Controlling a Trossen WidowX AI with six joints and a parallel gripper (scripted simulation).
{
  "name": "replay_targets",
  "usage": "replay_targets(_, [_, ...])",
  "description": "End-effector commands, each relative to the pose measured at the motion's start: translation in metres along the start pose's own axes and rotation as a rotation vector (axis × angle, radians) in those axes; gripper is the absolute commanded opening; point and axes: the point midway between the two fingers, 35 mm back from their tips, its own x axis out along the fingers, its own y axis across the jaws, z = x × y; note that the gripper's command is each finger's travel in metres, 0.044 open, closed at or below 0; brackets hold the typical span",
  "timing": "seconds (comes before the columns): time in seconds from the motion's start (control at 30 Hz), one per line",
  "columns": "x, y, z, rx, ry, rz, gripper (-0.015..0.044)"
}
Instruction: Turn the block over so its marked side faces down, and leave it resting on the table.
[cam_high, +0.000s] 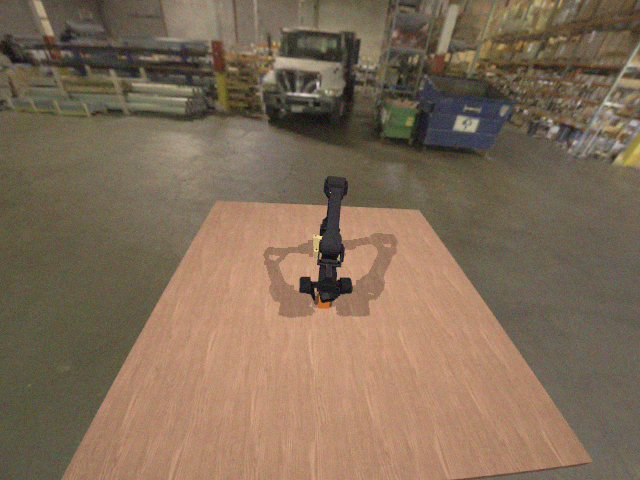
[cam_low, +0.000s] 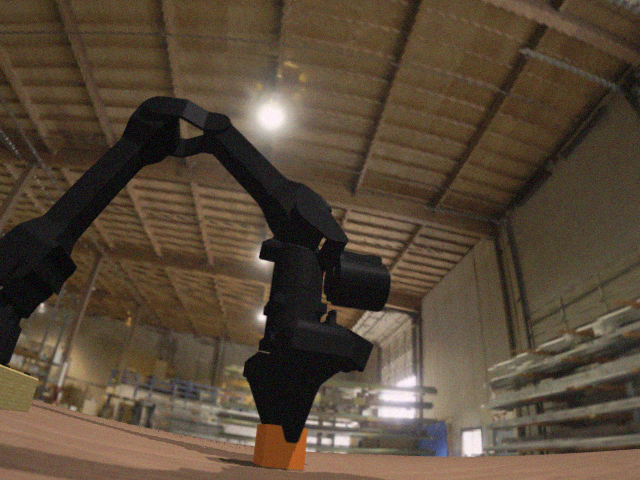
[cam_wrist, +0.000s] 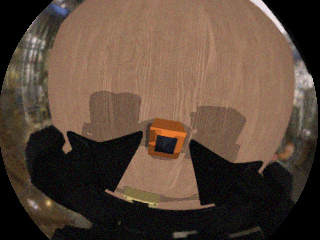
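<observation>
The orange block (cam_high: 323, 305) (cam_low: 268, 450) (cam_wrist: 167, 143) rests upright on the wooden table (cam_high: 310, 392) (cam_low: 103, 446) (cam_wrist: 170, 60). Its dark square mark shows on the upper face in the wrist view. My gripper (cam_high: 324, 299) (cam_low: 290, 437) (cam_wrist: 166, 138) points down over the block with its fingers open. In the wrist view one fingertip is on each side of the block, with a narrow gap on both sides. In the exterior view a fingertip overlaps the block's upper part. In the top view the gripper hides the block's top.
The pale yellow arm base (cam_high: 316, 245) (cam_low: 15, 390) (cam_wrist: 141, 196) stands on the table behind the block. The arm arches above it and casts shadows on both sides. The table's edges show in the top view, with warehouse floor beyond them.
</observation>
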Motion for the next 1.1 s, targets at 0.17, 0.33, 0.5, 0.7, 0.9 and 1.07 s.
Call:
replay_targets(0.17, [0.002,0.0,0.0,0.0,0.005,0.0,0.0184])
replay_targets(0.33, [0.002,0.0,0.0,0.0,0.005,0.0,0.015])
replay_targets(0.5, [0.002,0.0,0.0,0.0,0.005,0.0,0.0117])
replay_targets(0.7, [0.001,0.0,0.0,0.0,0.005,0.0,0.0057])
replay_targets(0.9, [-0.028,0.0,0.0,0.0,0.005,0.0,0.0])
replay_targets(1.07, [-0.027,0.0,0.0,0.001,-0.019,0.0,0.0])
